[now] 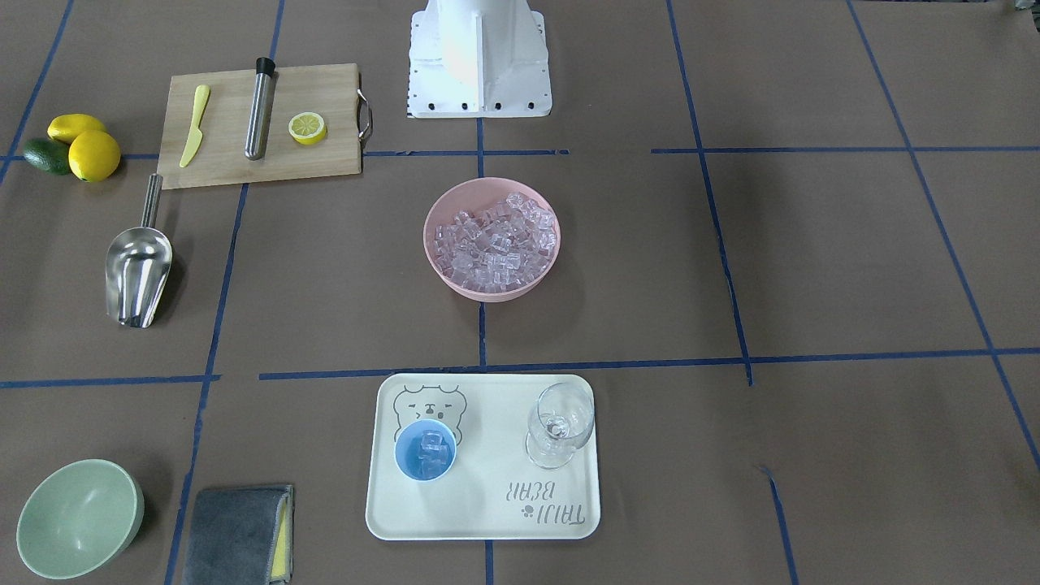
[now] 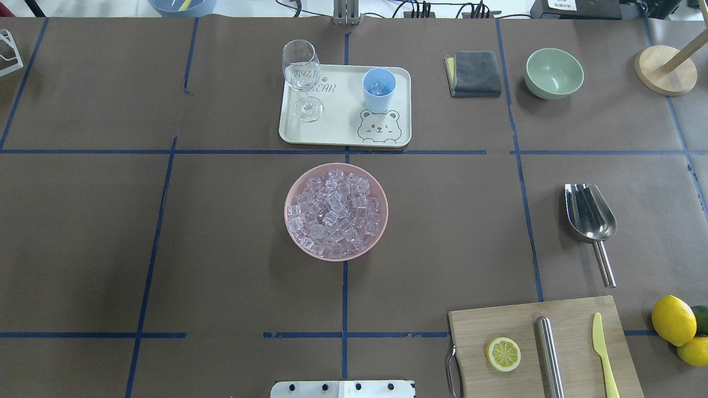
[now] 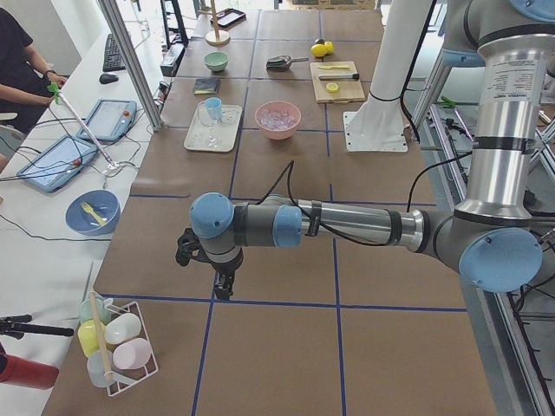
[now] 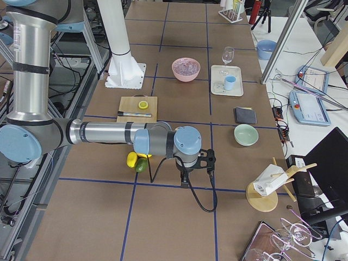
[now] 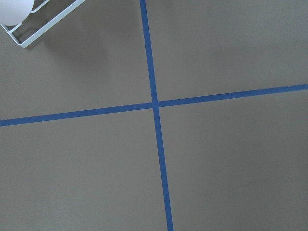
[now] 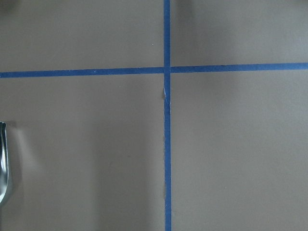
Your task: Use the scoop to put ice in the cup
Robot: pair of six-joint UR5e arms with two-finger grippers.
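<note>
The ice (image 1: 494, 240) fills a pink bowl (image 2: 293, 235) at the table's middle. The light-blue cup (image 1: 425, 451) stands on a cream tray (image 1: 487, 504) and holds a few cubes; it also shows in the overhead view (image 2: 379, 89). The steel scoop (image 1: 136, 272) lies empty on the table on the robot's right, also in the overhead view (image 2: 589, 213). My left gripper (image 3: 224, 286) and right gripper (image 4: 185, 182) hang over bare table at the two far ends, away from all of these. They show only in the side views, and both are open.
A wine glass (image 1: 559, 422) stands on the tray beside the cup. A cutting board (image 1: 260, 166) carries a yellow knife, a steel cylinder and a lemon half. Lemons (image 1: 93, 154), a green bowl (image 1: 77, 520) and a grey cloth (image 1: 236, 536) lie on the robot's right side.
</note>
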